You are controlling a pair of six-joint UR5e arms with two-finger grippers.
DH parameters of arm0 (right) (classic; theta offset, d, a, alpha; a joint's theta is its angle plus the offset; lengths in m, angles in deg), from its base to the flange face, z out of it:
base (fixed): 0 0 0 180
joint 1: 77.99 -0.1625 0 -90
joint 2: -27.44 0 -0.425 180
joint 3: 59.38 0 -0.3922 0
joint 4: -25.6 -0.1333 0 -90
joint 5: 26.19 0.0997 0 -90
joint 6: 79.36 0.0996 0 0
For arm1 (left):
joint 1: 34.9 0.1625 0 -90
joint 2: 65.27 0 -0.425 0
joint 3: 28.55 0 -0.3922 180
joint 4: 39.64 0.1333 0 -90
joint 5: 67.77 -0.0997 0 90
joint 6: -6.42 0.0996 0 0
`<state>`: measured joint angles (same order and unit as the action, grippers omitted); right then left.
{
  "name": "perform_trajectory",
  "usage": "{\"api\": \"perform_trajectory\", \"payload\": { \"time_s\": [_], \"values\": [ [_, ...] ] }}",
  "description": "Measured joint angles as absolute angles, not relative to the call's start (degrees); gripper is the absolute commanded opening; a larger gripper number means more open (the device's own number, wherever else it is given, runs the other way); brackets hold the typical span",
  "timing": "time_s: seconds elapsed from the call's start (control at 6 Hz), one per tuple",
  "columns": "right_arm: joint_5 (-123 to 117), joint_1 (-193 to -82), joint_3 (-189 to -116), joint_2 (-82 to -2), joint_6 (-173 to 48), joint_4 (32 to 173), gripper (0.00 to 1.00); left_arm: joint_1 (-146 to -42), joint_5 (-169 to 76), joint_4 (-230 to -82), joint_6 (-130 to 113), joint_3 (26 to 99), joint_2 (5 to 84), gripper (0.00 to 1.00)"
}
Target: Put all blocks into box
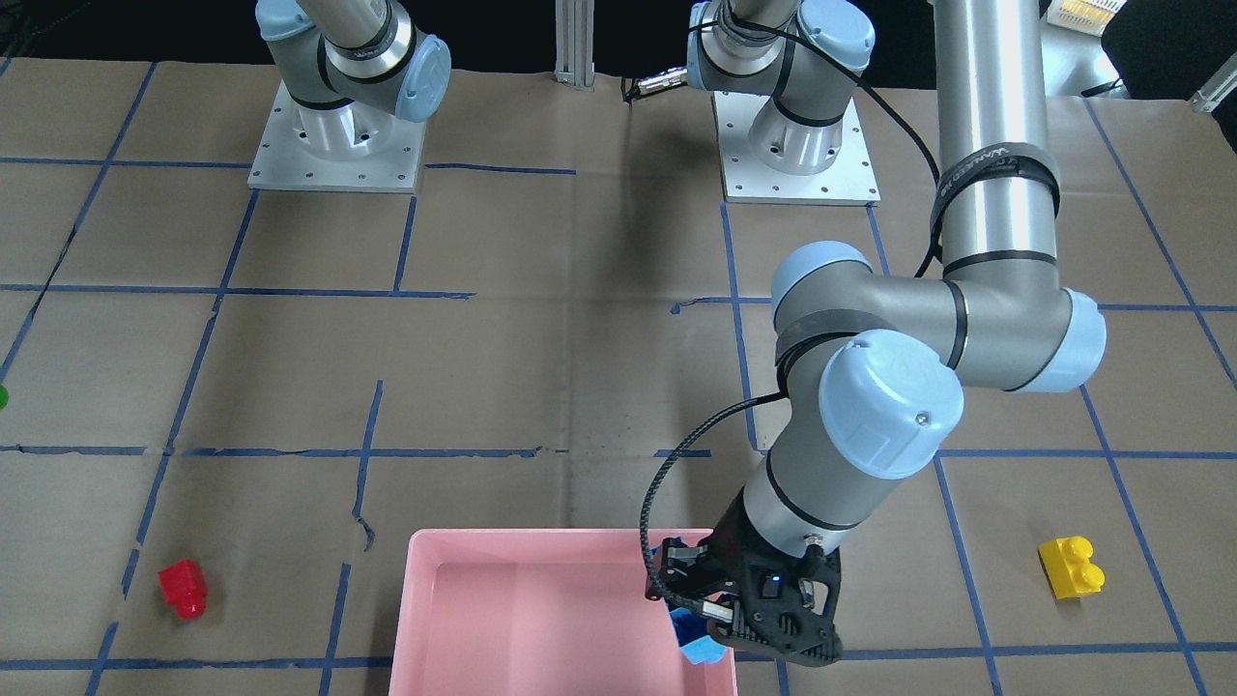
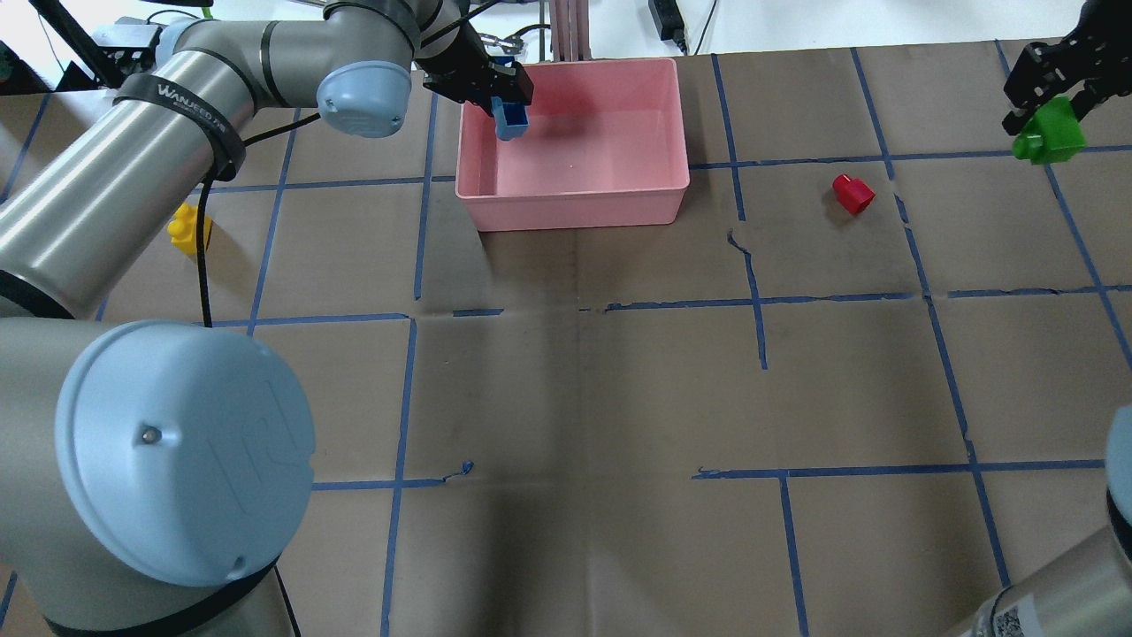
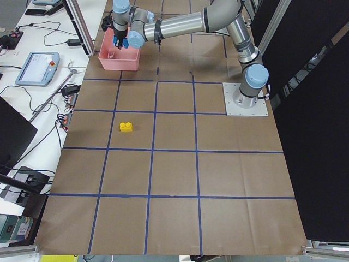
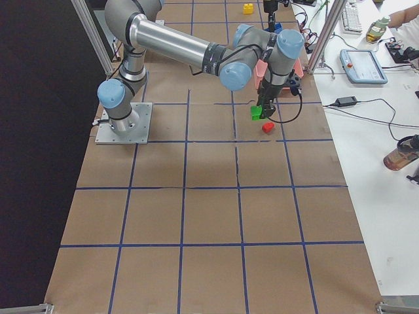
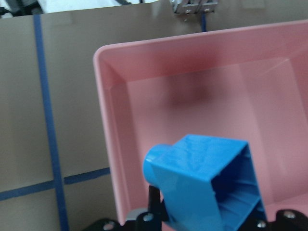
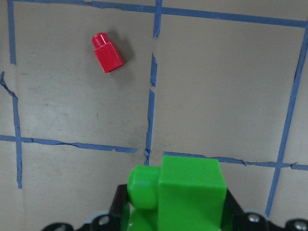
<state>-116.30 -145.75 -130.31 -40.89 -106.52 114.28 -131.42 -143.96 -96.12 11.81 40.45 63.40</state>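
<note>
Blue studded plastic brick (image 5: 207, 185): clamped in my left pincer (image 2: 506, 106), hanging inside the rim of the pale pink shallow plastic box (image 2: 575, 209), over the corner nearest my left arm. It is not touching the floor; its hollow underside faces the wrist camera and one stud points sideways. I judge it is held there so that a release drops it inside the wall, not onto the rim. It sits close to the side wall, so easing a little toward the middle before letting go would be safer. The box floor shows no brick lying in it, so by my count none is delivered yet. Green studded plastic brick (image 2: 1050, 140): gripped tight in my right pincer (image 2: 1048, 124) and, as far as I can judge, clear of the brown paper-covered table (image 2: 575, 398). It is well apart from the box, so the carry across is yet to come. Small red plastic brick (image 2: 853, 193): lies on its side on the table between the box and my right pincer, untouched, a likely next pick for the right arm. Yellow two-stud plastic brick (image 2: 187, 230): sits on the table on my left side, apart from the box and partly hidden by my left arm in the overhead view. It falls naturally to the left arm once that pincer is free.
</note>
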Motion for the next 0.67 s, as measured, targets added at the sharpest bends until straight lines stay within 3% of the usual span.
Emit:
{"api": "perform_trajectory", "payload": {
  "time_s": [0.67],
  "values": [
    [-115.0, -153.3, -127.2, -41.0, -95.4, 113.0, 0.25, -129.8, -147.2, -97.1, 12.1, 40.2, 62.0, 1.00]
  ]
}}
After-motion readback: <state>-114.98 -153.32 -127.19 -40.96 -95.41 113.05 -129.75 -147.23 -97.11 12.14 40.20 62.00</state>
